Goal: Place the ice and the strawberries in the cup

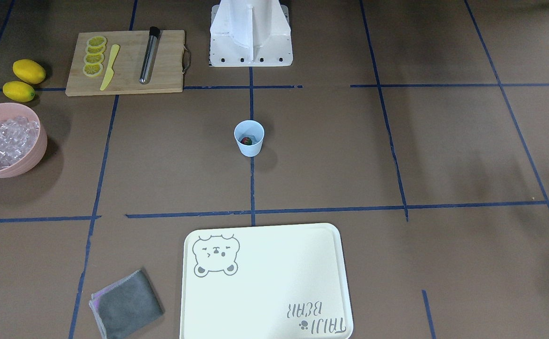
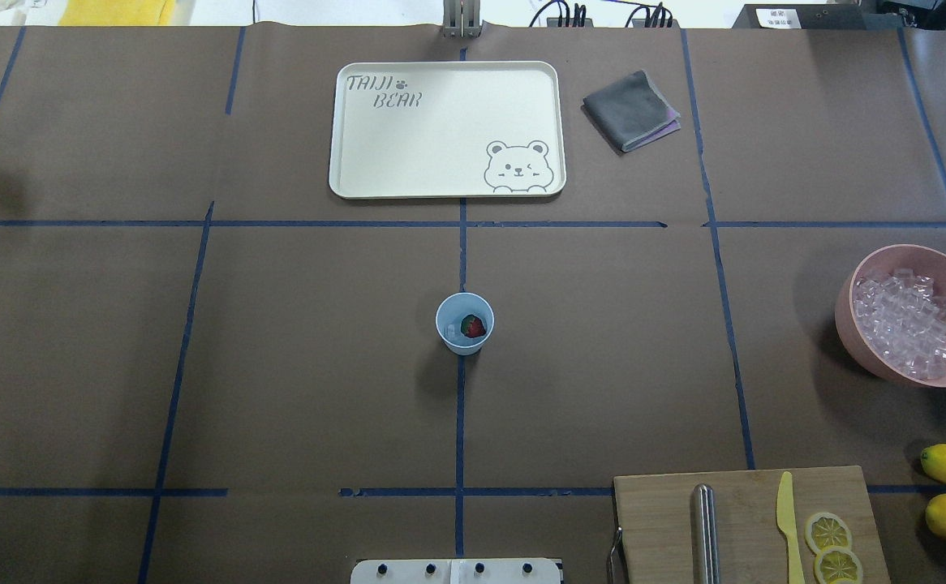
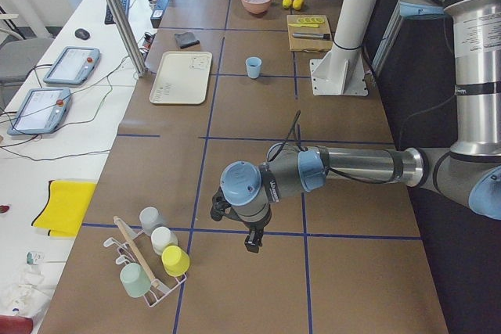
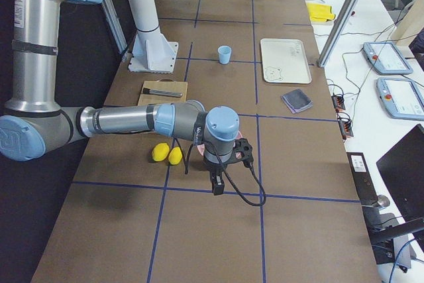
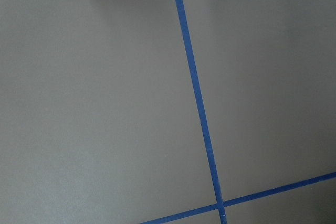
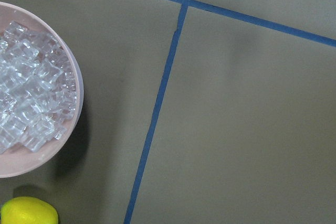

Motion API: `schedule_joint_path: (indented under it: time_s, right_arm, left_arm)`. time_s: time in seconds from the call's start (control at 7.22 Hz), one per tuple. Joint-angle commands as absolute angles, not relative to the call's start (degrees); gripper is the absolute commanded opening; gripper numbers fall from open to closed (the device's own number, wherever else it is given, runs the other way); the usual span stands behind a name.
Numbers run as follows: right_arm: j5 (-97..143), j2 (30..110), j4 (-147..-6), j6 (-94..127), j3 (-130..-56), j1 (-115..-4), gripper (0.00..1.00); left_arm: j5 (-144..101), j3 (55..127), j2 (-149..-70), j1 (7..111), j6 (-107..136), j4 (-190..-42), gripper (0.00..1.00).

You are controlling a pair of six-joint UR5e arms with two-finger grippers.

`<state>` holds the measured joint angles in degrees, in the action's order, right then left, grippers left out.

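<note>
Cup (image 1: pixel 249 148): upright at the centre of the surface (image 2: pixel 278 365), standing alone.
Contents: one strawberry (image 2: pixel 473 327), with what looks like an ice chunk (image 2: pixel 451 330) beside it.
Loose ice (image 2: pixel 907 324): heaped in the bowl (image 1: pixel 29 162), well apart from the cup.
Handling (judged): ice is hard, slick and light, so pinch across flat faces. The berry is soft, so grip its body gently.
Left claw (image 3: pixel 253 246): over bare surface, far from the cup.
Right claw (image 4: pixel 217 190): near the bowl.
Both claws are wide open.

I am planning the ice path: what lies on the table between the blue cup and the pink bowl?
Nothing stands there. In the overhead view, only brown table cover and one blue tape line lie between the cup and the pink bowl.
</note>
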<state>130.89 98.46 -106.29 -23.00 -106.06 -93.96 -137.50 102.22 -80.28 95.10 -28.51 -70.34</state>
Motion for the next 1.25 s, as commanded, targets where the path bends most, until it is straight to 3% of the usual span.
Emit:
schedule_joint_path:
  time_s: [0.0,1.11]
  right_arm:
    - [130.87,98.61,-106.26,-23.03,-106.08,-93.96,1.00]
    - [131.04,98.61,-106.26,-23.03,-106.17,-93.96,1.00]
  left_arm:
    - [-137.29,103.36,-81.29,95.10,-14.24,-72.23,1.00]
    - [-131.04,103.62,-81.56,94.83,-13.53,-78.05,1.00]
